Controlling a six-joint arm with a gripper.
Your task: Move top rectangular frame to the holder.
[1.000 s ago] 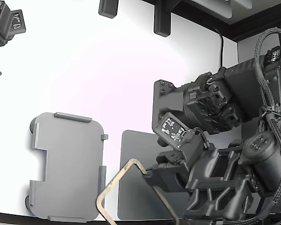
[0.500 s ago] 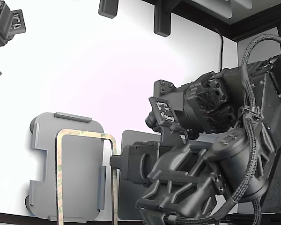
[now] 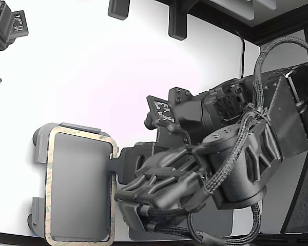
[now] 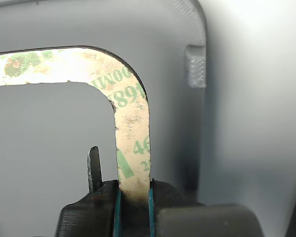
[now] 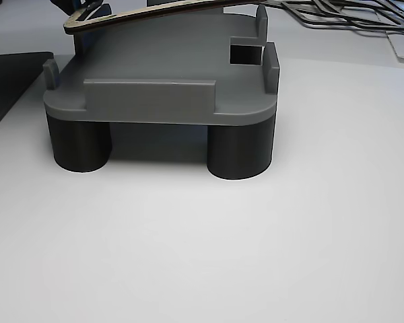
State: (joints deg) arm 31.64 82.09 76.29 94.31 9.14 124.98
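The tan-beige rectangular frame with green print [image 3: 49,184] is held slightly tilted over the light grey holder [image 3: 79,189], its outline matching the holder's edge. My gripper [image 3: 114,165] is shut on the frame's long side nearest the arm. In the wrist view the jaws [image 4: 133,192] pinch the frame's strip [image 4: 130,123] next to a rounded corner, with the holder's plate [image 4: 49,148] and an edge tab [image 4: 196,66] behind it. In the other view the frame [image 5: 161,12] hangs slightly tilted just above the holder [image 5: 161,67]. I cannot tell whether it touches the plate.
A dark grey flat mat [image 3: 220,223] lies under my arm, to the exterior view's right of the holder. A second arm [image 3: 5,31] sits at the top left, and dark fixtures [image 3: 177,23] at the back. More frames [image 5: 350,17] lie behind the holder.
My arm has swung to the exterior view's left, carrying the frame from over the dark mat to over the holder. The frame has turned from askew to roughly lined up, but is still slightly tilted.
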